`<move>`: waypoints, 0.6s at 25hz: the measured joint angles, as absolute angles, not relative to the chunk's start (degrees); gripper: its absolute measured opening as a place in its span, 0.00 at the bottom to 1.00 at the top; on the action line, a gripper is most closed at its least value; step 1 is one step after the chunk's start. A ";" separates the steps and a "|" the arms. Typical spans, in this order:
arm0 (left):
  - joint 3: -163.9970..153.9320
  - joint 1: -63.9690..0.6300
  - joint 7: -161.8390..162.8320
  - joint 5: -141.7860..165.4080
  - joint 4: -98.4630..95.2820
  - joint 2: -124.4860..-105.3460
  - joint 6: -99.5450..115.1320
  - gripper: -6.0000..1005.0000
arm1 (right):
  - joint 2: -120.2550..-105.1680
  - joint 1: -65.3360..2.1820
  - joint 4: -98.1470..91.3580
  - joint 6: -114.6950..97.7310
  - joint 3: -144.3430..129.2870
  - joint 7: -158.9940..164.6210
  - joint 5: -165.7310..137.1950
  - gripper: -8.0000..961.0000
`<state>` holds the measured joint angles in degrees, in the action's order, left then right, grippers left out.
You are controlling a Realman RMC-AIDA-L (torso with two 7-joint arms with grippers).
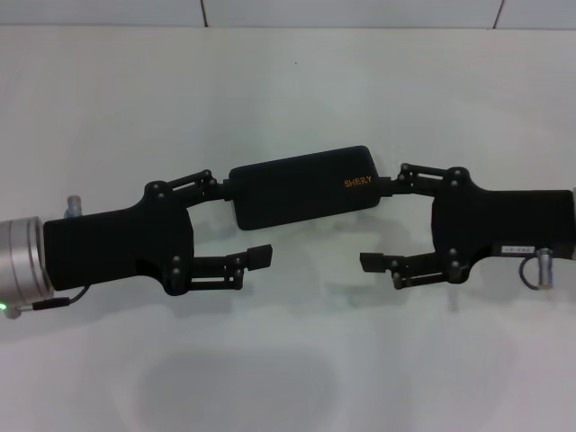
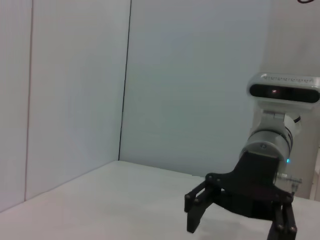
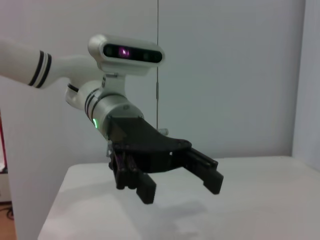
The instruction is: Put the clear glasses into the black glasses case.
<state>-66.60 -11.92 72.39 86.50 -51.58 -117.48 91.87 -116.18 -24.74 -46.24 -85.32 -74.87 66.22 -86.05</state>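
Observation:
The black glasses case lies shut in the middle of the white table, orange lettering near its right end. The clear glasses do not show in any view. My left gripper is open at the case's left end, one finger reaching to that end and the other in front of the case. My right gripper mirrors it at the right end, also open. Neither holds anything. The left wrist view shows the right gripper, and the right wrist view shows the left gripper, both open above the table.
The white table runs back to a pale wall. Faint shadows of the arms fall on the table's front part. Pale walls enclose the table in the wrist views.

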 joint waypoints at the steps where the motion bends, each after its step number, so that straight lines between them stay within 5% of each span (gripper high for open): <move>1: -66.59 -11.86 72.39 86.52 -51.41 -117.49 91.87 0.89 | -116.14 -24.93 -46.03 -85.02 -75.33 66.19 -86.05 0.91; 15: -66.53 -11.31 72.54 86.65 -50.80 -117.51 92.02 0.89 | -116.21 -24.94 -45.80 -83.97 -78.14 66.09 -86.01 0.91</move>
<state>-66.53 -11.31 72.54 86.65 -50.80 -117.51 92.02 -116.21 -24.94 -45.80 -83.96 -78.14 66.09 -86.01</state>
